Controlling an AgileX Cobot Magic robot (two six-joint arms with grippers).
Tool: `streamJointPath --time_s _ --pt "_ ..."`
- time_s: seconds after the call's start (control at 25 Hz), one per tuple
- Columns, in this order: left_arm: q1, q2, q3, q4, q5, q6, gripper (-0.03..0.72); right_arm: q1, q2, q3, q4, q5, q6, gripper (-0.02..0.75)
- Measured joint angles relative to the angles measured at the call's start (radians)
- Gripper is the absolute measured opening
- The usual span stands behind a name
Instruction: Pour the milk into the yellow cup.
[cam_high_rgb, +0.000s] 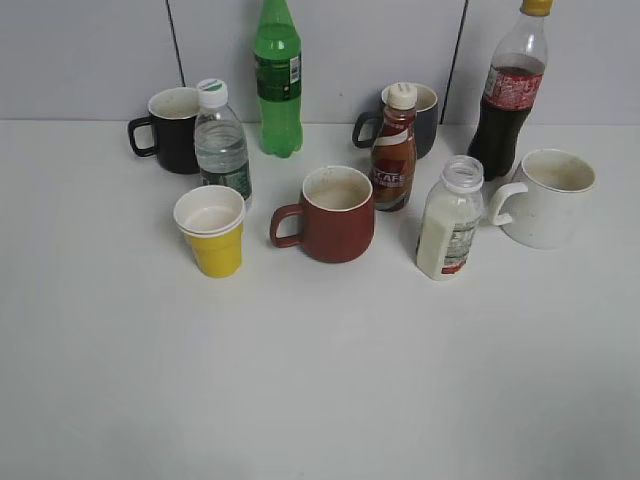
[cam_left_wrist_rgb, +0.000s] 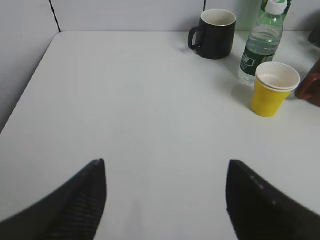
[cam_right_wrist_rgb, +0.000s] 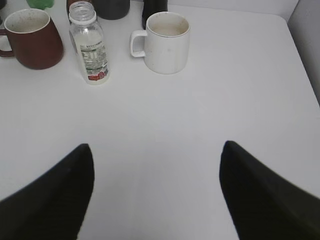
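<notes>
The milk bottle stands upright and uncapped at centre right of the white table, white liquid inside; it also shows in the right wrist view. The yellow cup stands upright at centre left, and in the left wrist view. My left gripper is open and empty over bare table, well short and left of the cup. My right gripper is open and empty, well short of the bottle. Neither gripper shows in the exterior view.
A dark red mug stands between cup and milk. Behind are a water bottle, black mug, green bottle, coffee bottle, dark mug, cola bottle and white mug.
</notes>
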Motion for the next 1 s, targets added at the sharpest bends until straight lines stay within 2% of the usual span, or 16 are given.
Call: streamJointPath --time_s 1.0 --pt "0.000 0.000 0.000 0.000 0.000 0.000 0.568 0.000 0.000 0.000 0.000 0.000 0.000 0.586"
